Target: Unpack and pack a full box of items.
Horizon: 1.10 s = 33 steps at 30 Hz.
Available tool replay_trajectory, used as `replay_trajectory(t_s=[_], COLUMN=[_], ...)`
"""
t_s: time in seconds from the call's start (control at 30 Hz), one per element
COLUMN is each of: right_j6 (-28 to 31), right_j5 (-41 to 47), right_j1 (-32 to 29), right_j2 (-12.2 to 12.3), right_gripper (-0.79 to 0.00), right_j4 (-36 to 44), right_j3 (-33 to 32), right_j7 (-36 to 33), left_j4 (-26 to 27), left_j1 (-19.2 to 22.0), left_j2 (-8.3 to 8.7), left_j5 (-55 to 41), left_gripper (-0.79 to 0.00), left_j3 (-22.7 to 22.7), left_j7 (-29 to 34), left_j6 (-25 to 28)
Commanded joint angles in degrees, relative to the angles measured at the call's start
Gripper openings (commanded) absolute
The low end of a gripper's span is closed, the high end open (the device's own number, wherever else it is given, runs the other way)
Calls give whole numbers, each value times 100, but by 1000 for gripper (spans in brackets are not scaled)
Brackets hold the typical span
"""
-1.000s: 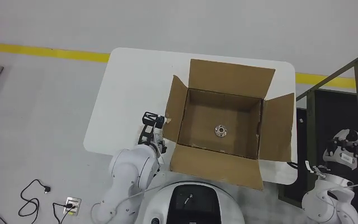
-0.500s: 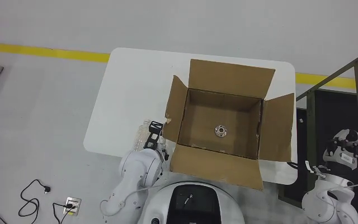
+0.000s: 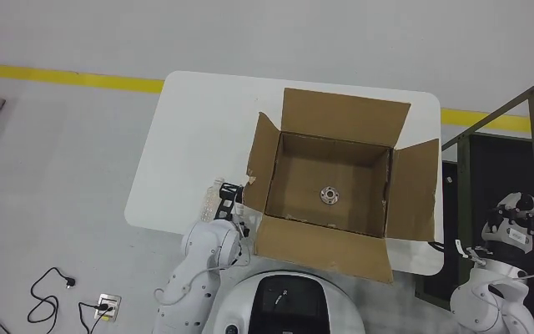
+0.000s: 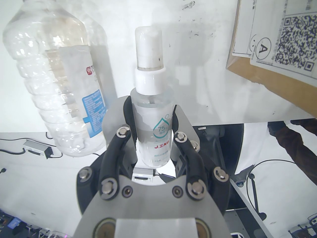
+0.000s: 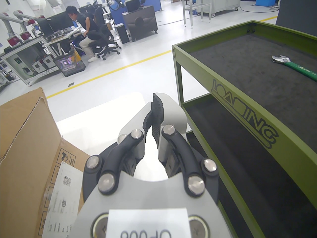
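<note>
An open cardboard box [image 3: 288,238] stands on the white table [image 3: 200,117], with one small round metal part [image 3: 329,194] on its floor. My left gripper [image 4: 151,107] is shut on a small clear spray bottle [image 4: 148,50] with a white cap. It sits by the table's front edge [image 3: 228,197], just left of the box. A large clear water bottle [image 4: 54,75] is right beside the spray bottle [image 3: 209,196]. My right gripper [image 5: 154,120] is shut on nothing, off the table's right end beside the box wall [image 5: 22,149].
A green cart [image 5: 247,130] with dark shelves stands close to the right arm, with a wrench [image 5: 294,66] on its top shelf. The box's labelled flap [image 4: 279,25] is near the left gripper. The table's left and far parts are bare.
The left arm has lowered its gripper at the table's front edge. The water bottle has come into sight beside it. The right arm and the box have not moved.
</note>
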<state>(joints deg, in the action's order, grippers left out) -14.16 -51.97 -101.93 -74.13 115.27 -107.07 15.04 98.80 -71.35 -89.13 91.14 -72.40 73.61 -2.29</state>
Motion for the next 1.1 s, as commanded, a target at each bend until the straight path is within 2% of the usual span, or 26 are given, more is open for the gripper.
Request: replay_trajectory(t_s=[0.0,0.47,0.5,0.53,0.6,0.63,0.67,0.7,0.73,0.8,0.83,1.07], right_j6=[0,0,0,0,0,0,0,0,0,0,0,0], right_j5=[0,0,0,0,0,0,0,0,0,0,0,0], right_j1=[0,0,0,0,0,0,0,0,0,0,0,0], right_j2=[0,0,0,0,0,0,0,0,0,0,0,0], right_gripper=[-785,-785,-785,-785,-785,-785,-785,-785,-785,-785,-785,-785], right_j4=[0,0,0,0,0,0,0,0,0,0,0,0], right_j3=[0,0,0,0,0,0,0,0,0,0,0,0], right_j7=[0,0,0,0,0,0,0,0,0,0,0,0], left_j4=[-14,-434,-441,-450,-456,-458,-463,-464,-472,-478,-482,-383], left_j1=[7,256,267,277,287,290,292,296,297,304,307,327], left_j2=[7,17,18,21,25,27,28,30,31,34,36,52], left_j5=[79,62,65,87,106,103,98,94,86,75,70,90], left_gripper=[-785,-785,-730,-637,-683,-677,-653,-588,-480,-86,0,0], left_j3=[19,18,24,31,41,43,44,43,45,46,47,36], left_j7=[-45,-129,-132,-130,-134,-134,-127,-122,-108,-93,-87,-77], left_j6=[17,-98,-86,-65,-53,-48,-41,-39,-30,-20,-12,15])
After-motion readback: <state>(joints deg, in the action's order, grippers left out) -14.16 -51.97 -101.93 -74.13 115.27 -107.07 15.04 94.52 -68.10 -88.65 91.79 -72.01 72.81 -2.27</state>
